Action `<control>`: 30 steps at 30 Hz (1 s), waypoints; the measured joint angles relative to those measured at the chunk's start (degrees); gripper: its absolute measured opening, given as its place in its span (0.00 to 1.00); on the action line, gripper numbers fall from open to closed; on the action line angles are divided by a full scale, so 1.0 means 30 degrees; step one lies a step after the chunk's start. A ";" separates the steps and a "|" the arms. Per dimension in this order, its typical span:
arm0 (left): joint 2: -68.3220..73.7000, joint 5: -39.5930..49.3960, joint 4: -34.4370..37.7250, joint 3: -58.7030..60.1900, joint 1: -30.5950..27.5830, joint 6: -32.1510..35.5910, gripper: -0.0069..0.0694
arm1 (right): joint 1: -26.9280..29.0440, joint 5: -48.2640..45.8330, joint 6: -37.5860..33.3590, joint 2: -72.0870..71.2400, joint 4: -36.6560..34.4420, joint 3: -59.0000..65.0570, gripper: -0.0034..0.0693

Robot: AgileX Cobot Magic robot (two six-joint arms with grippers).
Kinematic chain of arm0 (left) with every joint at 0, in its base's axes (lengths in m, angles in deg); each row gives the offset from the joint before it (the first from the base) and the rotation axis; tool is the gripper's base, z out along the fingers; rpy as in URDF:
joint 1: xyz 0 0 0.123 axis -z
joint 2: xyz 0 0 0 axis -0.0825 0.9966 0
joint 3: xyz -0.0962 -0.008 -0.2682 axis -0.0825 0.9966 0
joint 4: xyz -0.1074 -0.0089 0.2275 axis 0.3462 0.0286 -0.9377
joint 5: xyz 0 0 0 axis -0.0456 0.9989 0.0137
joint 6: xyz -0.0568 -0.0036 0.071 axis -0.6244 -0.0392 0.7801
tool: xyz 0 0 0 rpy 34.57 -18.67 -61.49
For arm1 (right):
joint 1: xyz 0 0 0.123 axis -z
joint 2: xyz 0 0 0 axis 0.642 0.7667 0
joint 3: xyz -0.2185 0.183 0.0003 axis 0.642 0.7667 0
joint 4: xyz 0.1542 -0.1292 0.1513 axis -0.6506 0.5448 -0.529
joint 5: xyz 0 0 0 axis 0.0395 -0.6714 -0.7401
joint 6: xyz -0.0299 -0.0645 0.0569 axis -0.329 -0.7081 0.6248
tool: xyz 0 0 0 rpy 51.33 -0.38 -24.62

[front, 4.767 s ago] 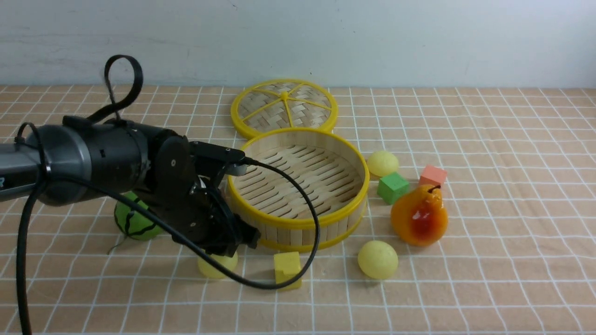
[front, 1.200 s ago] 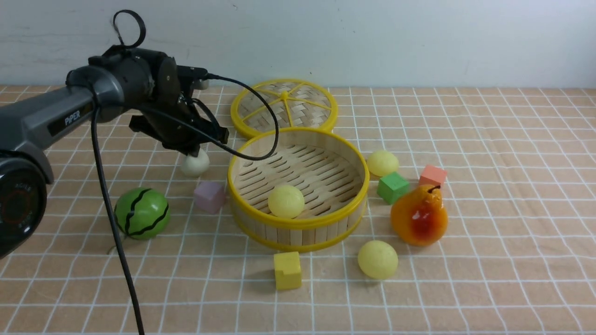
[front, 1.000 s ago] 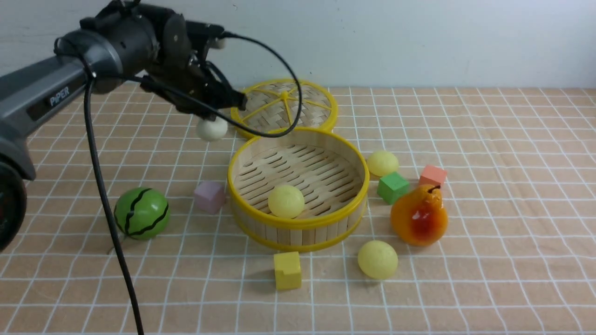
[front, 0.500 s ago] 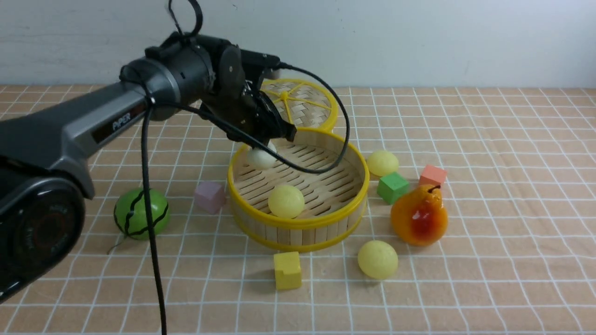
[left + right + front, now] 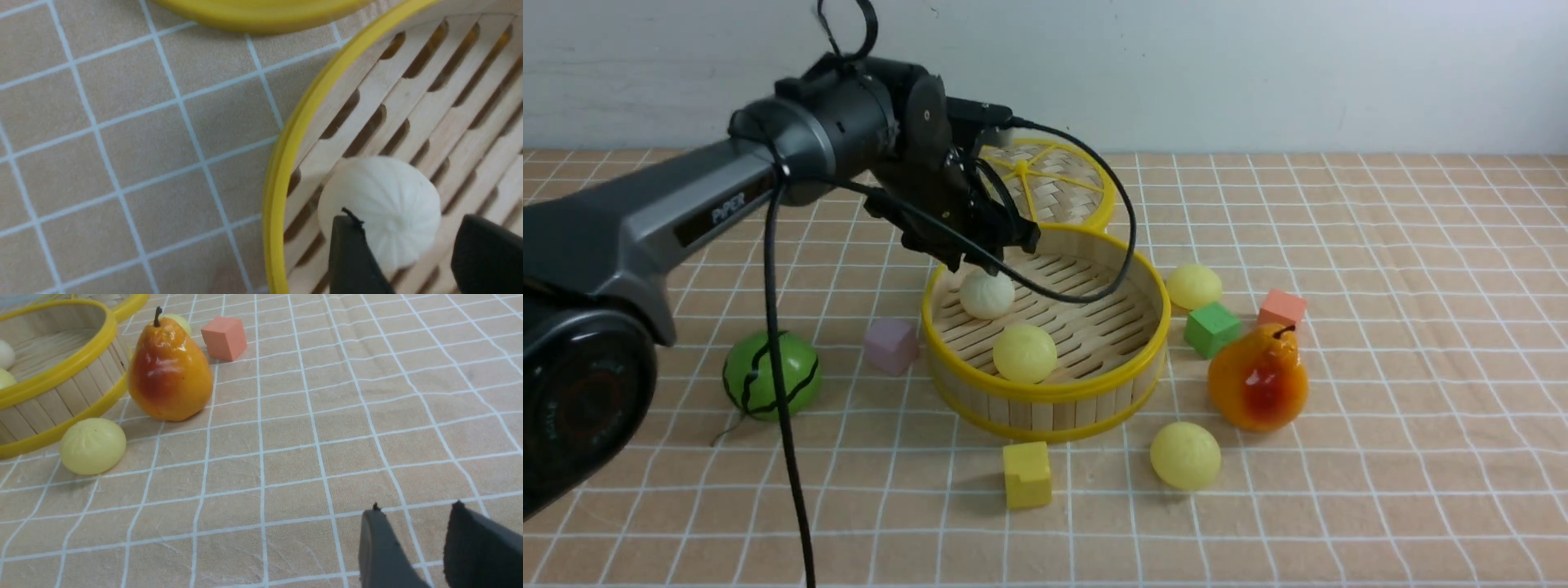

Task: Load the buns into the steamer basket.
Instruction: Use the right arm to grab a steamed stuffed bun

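The left end effector [image 5: 988,260] hangs over the steamer basket [image 5: 1045,394] with its jaws spread and empty. It is just above an off-white bun [image 5: 987,294] lying on the slats by the basket's left wall. A pale yellow bun [image 5: 1024,354] sits inside by the near wall. A third bun [image 5: 1194,286] lies outside to the basket's right, and a fourth bun [image 5: 1185,455] lies before it. The right end effector [image 5: 425,555], well apart from the basket, stands parted over the counter [image 5: 327,416], gripping nothing.

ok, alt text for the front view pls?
The robot's left end effector hangs open over the round bamboo-slat steamer basket, an off-white round bun on its slats just below, beside a pale yellow round bun. Two more pale yellow buns, an orange pear and a green watermelon toy lie on the checked cloth outside it.
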 joint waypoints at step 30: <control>-3.4052 -1.4115 0.2454 3.1409 0.0000 -0.1177 0.07 | 0.0000 0.0000 0.0000 0.0000 0.0000 0.0000 0.38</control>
